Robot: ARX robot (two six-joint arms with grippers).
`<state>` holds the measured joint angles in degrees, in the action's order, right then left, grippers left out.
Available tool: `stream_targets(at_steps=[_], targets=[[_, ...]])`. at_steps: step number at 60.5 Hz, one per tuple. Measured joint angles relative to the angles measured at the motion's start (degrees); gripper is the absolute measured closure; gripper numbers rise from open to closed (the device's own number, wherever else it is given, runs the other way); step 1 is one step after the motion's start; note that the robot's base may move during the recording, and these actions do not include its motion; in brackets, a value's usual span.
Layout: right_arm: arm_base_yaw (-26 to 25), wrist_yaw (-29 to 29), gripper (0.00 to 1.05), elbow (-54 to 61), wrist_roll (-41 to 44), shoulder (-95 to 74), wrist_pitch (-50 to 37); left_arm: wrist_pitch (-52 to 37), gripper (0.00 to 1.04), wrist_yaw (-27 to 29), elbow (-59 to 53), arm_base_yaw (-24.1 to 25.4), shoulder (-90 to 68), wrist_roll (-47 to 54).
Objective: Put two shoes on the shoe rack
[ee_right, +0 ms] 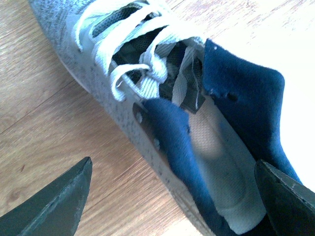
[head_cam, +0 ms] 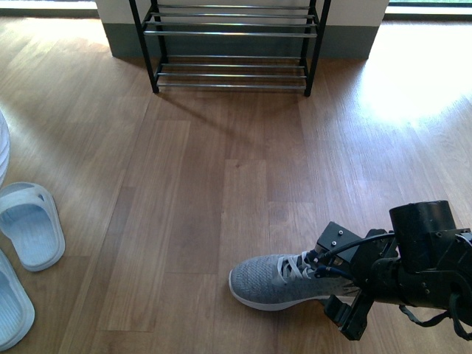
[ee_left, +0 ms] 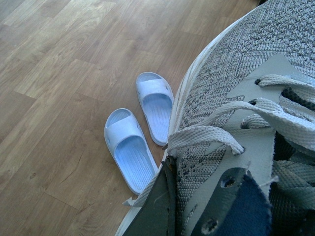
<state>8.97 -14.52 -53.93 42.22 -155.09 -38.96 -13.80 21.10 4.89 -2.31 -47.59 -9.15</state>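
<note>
One grey knit sneaker (head_cam: 276, 280) lies on the wood floor at the lower right, toe to the left. My right gripper (head_cam: 343, 279) stands open over its heel end. In the right wrist view the open fingers (ee_right: 59, 201) straddle the navy collar of this sneaker (ee_right: 98, 64). The other grey sneaker (ee_left: 236, 64) fills the left wrist view, held above the floor with my left gripper (ee_left: 197, 216) shut on its side by the laces; one dark finger (ee_left: 152, 211) shows. The shoe rack (head_cam: 232, 44) stands at the far wall with no shoes on the bars in view.
Two pale blue slippers (head_cam: 29, 225) (head_cam: 11, 306) lie at the left edge of the floor, and the pair (ee_left: 130, 147) shows below the held sneaker. Bare wood floor (head_cam: 221, 162) stretches between me and the rack. Bright sunlight falls at the right.
</note>
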Motion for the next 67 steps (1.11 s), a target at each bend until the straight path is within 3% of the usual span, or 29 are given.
stream_targets(at_steps=[9, 19, 35, 48, 67], targets=[[0.2, 2.0, 0.09, -3.8, 1.1, -2.3, 2.6, 0.0, 1.03, 0.0, 0.0, 0.0, 0.0, 0.0], [0.0, 4.1, 0.38, -6.7, 2.5, -4.6, 3.5, 0.0, 1.03, 0.0, 0.0, 0.0, 0.0, 0.0], [-0.2, 4.0, 0.71, -7.5, 1.6, -4.7, 4.2, 0.0, 1.03, 0.0, 0.0, 0.0, 0.0, 0.0], [0.2, 4.2, 1.03, -2.1, 0.2, -2.0, -1.5, 0.0, 1.03, 0.0, 0.0, 0.0, 0.0, 0.0], [-1.2, 3.5, 1.03, 17.2, -8.2, 20.7, -10.4, 0.0, 1.03, 0.0, 0.0, 0.0, 0.0, 0.0]])
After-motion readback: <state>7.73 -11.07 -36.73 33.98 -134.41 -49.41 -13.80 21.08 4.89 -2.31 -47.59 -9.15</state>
